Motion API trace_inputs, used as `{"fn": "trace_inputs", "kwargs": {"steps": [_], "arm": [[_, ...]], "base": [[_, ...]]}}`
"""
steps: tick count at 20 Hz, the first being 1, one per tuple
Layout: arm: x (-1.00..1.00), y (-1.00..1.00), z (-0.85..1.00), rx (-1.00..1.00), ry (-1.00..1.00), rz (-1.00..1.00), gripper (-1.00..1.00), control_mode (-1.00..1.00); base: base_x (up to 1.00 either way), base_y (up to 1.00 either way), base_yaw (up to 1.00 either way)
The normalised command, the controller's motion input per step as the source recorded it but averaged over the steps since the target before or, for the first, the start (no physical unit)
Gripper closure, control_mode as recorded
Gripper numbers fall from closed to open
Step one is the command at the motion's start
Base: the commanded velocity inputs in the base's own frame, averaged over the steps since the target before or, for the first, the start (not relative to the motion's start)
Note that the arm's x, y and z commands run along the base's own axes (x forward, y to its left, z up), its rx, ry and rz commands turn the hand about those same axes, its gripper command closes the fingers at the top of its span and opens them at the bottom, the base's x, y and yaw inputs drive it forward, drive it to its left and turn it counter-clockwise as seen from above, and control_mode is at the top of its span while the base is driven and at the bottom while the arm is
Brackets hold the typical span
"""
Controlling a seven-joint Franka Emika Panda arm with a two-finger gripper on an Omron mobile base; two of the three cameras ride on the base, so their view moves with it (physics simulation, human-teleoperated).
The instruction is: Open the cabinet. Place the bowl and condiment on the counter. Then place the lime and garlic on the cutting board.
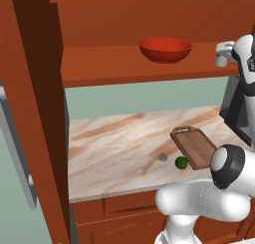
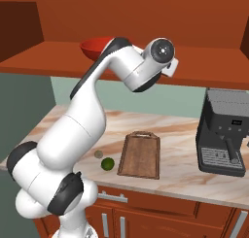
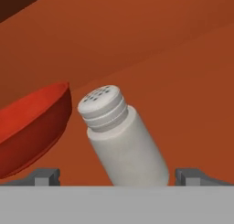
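The cabinet (image 1: 149,71) stands open, its door (image 1: 30,113) swung out at the left. On its shelf sit the red bowl (image 1: 165,50) (image 3: 32,131) and, to the bowl's right, the whitish condiment (image 3: 121,141) shaker with a perforated cap. My gripper (image 3: 118,176) is open, one fingertip on each side of the shaker's base with a gap on both sides. Down on the counter (image 1: 114,143) lie the green lime (image 1: 181,162) (image 2: 107,163) and the grey garlic (image 1: 162,157) (image 2: 98,154), just left of the wooden cutting board (image 1: 196,147) (image 2: 140,155).
A dark coffee machine (image 2: 226,135) stands on the counter right of the board. The open door's grey bar handle (image 1: 17,148) hangs at the far left. Lower drawer cabinets (image 2: 160,208) run under the counter's edge. My arm reaches up across the shelf front.
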Motion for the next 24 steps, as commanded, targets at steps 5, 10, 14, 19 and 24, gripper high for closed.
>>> {"fn": "trace_inputs", "kwargs": {"steps": [5, 10, 14, 19, 24], "arm": [[0.15, -0.06, -0.03, 0.00, 0.01, 0.00, -1.00, -1.00], [0.13, -0.09, -0.09, 0.00, 0.00, 0.00, -1.00, -1.00], [0.14, -0.05, -0.11, 0.00, 0.00, 0.00, -1.00, -1.00], [0.12, -0.01, -0.10, 0.00, 0.01, 0.00, -1.00, -1.00], [0.11, 0.00, -0.07, 0.00, 0.02, 0.00, 1.00, -1.00]], "base": [[0.00, 0.00, 0.00], [0.00, 0.00, 0.00], [0.00, 0.00, 0.00], [0.00, 0.00, 0.00], [0.00, 0.00, 0.00]]}}
